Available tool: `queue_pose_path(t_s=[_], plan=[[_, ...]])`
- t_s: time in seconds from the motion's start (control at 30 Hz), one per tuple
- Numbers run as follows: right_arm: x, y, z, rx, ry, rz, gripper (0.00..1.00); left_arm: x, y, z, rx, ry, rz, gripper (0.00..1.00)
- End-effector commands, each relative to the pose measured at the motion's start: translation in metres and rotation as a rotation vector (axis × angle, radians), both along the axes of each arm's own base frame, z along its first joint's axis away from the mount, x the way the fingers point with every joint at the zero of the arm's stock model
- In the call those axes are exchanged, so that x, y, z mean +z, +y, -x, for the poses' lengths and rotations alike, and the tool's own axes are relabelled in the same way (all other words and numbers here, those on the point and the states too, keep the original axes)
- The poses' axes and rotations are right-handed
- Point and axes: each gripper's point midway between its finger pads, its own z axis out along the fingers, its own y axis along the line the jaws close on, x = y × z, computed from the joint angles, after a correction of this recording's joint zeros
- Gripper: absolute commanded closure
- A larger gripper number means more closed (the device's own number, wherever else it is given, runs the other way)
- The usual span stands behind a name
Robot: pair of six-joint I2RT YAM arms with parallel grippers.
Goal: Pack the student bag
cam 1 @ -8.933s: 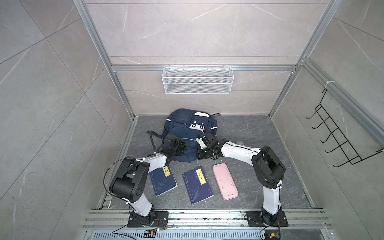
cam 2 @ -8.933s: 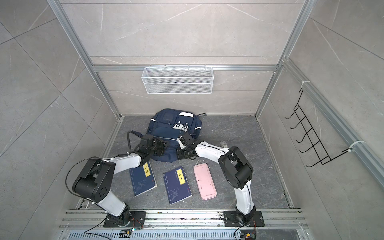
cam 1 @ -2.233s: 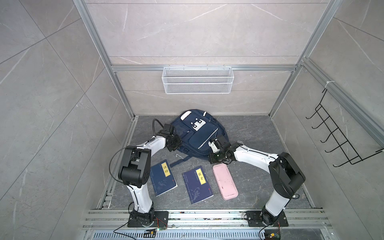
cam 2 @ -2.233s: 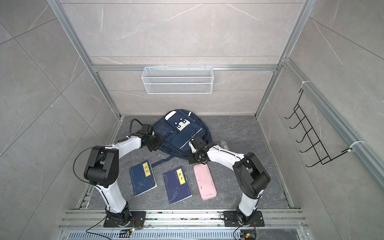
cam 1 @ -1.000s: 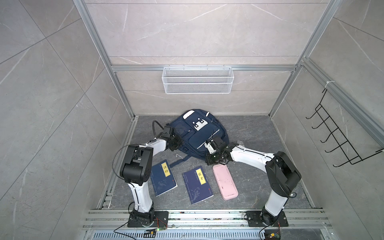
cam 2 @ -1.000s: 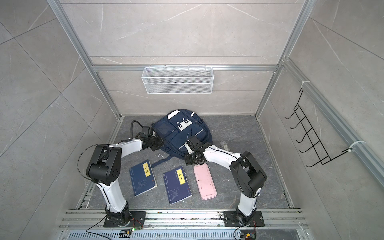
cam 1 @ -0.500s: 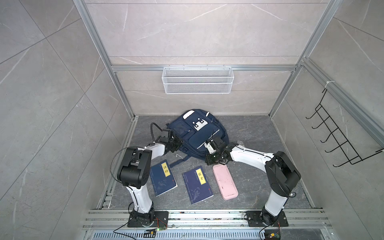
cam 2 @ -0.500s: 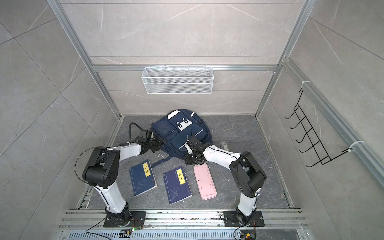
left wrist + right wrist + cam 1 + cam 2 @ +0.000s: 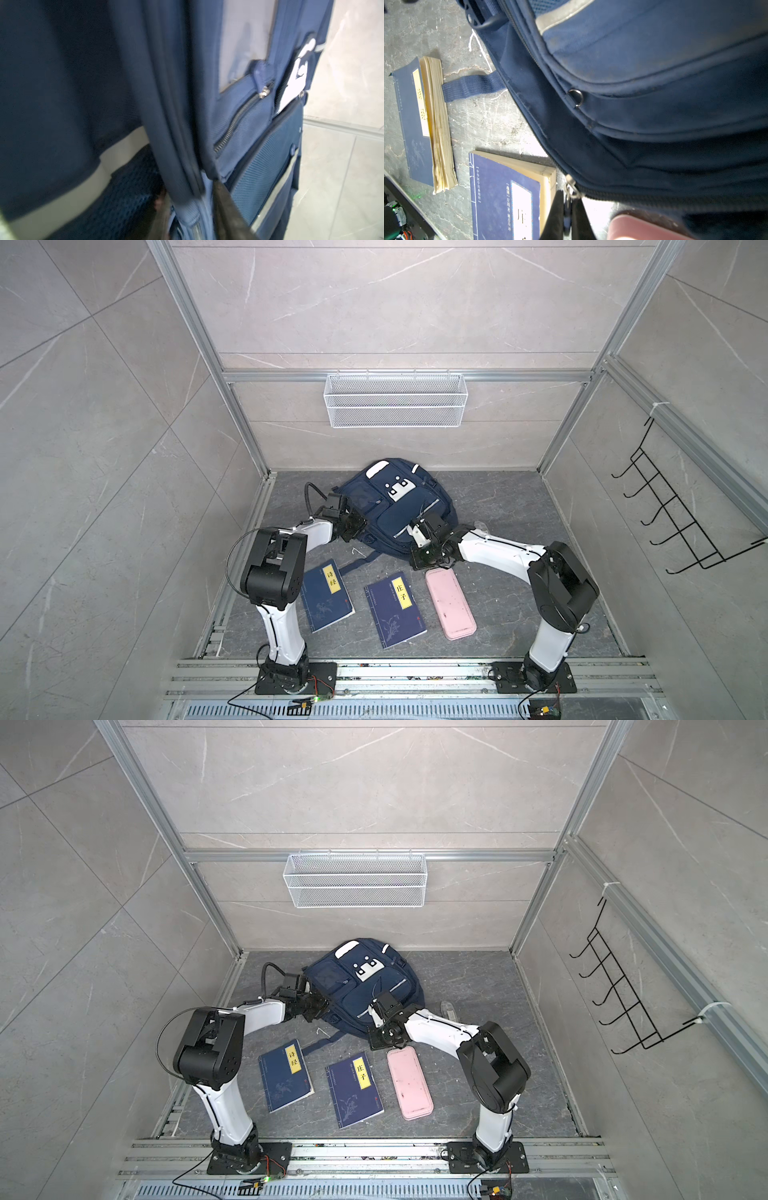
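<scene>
The student bag (image 9: 399, 506) (image 9: 365, 982) lies front up at the back of the floor: navy blue, with white patches and silver stripes. My left gripper (image 9: 353, 526) (image 9: 316, 1006) is at its left side. In the left wrist view the left gripper (image 9: 193, 209) is shut on a fold of the student bag (image 9: 249, 124). My right gripper (image 9: 415, 562) (image 9: 376, 1040) is at the bag's near right edge. In the right wrist view the right gripper (image 9: 568, 216) pinches the metal zip pull (image 9: 570, 191) of the student bag (image 9: 654, 83).
Two navy books with yellow labels (image 9: 328, 595) (image 9: 395, 608) and a pink case (image 9: 451, 603) lie in front of the bag. A bag strap (image 9: 473, 87) trails toward the left book. A white wire basket (image 9: 395, 400) hangs on the back wall. A black hook rack (image 9: 681, 514) hangs on the right wall.
My left gripper has edged slightly forward along the bag's left side and closed on the fabric. The right gripper and the bag have hardly moved.
</scene>
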Motion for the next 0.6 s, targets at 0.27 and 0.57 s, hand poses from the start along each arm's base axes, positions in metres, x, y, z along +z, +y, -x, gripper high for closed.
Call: queue_pose_path(t_s=[0.27,0.57], plan=[[-0.005,0.078,0.014,0.122,0.030,-0.040,1.00,0.007,-0.010,-0.004,0.029,-0.004,0.106,1.00],[-0.005,0.149,0.001,0.148,0.051,-0.102,1.00,0.014,-0.006,-0.002,0.077,-0.020,0.127,1.00]])
